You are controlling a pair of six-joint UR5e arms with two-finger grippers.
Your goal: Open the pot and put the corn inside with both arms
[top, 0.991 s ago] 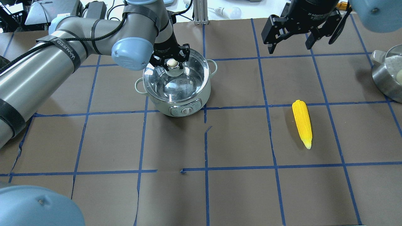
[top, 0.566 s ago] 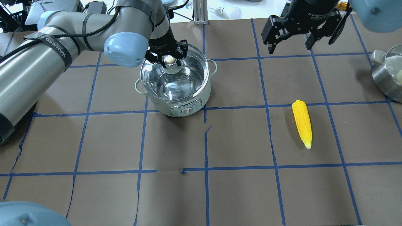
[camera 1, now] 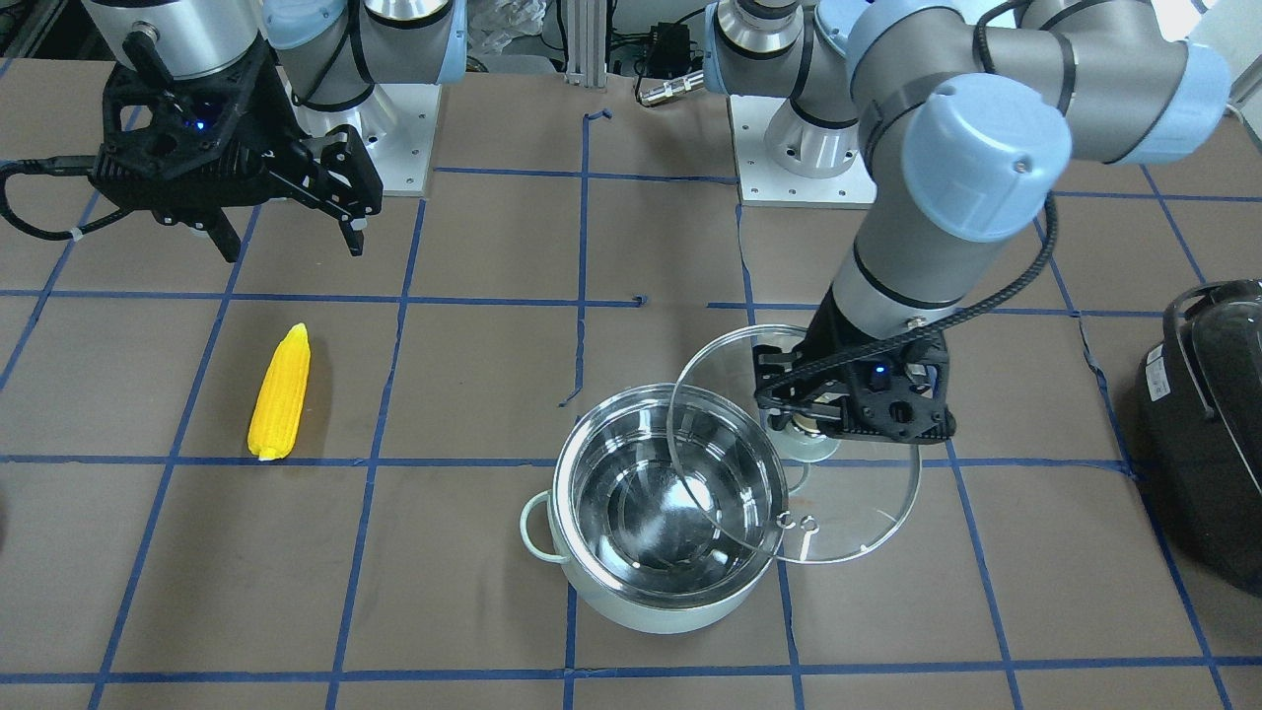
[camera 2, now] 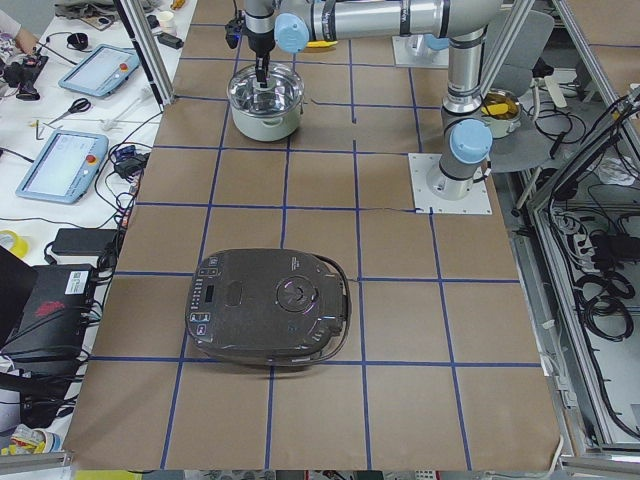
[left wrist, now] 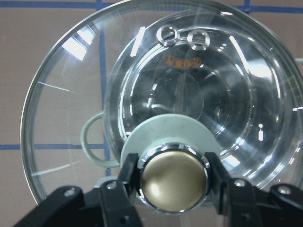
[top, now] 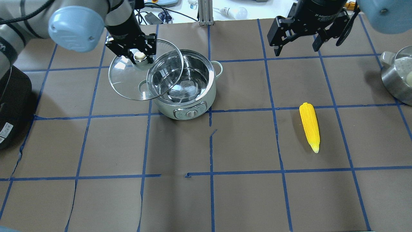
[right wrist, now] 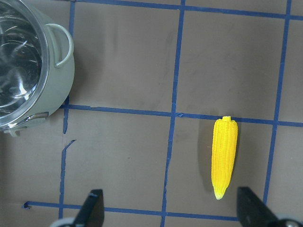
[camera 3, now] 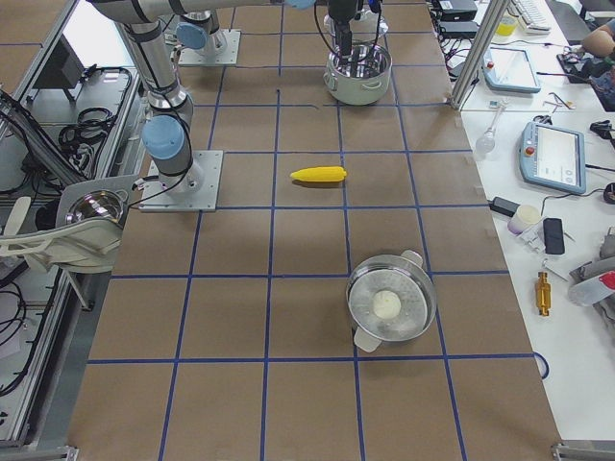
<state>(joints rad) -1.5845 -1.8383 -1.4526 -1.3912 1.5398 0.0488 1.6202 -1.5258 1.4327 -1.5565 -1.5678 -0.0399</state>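
The mint-green pot stands on the table, its steel inside partly uncovered. My left gripper is shut on the metal knob of the glass lid and holds the lid raised, shifted off the pot toward my left, overlapping its rim. The yellow corn lies on the table to the right, also in the front view and right wrist view. My right gripper is open and empty, high above the table behind the corn.
A black appliance sits at the table's left edge, large in the exterior left view. A steel pot without a lid stands at the right edge. Blue tape lines grid the brown table cover.
My left gripper has lifted the lid off the pot by its knob and carried it to the left, uncovering most of the pot. The right gripper and the corn have not moved.
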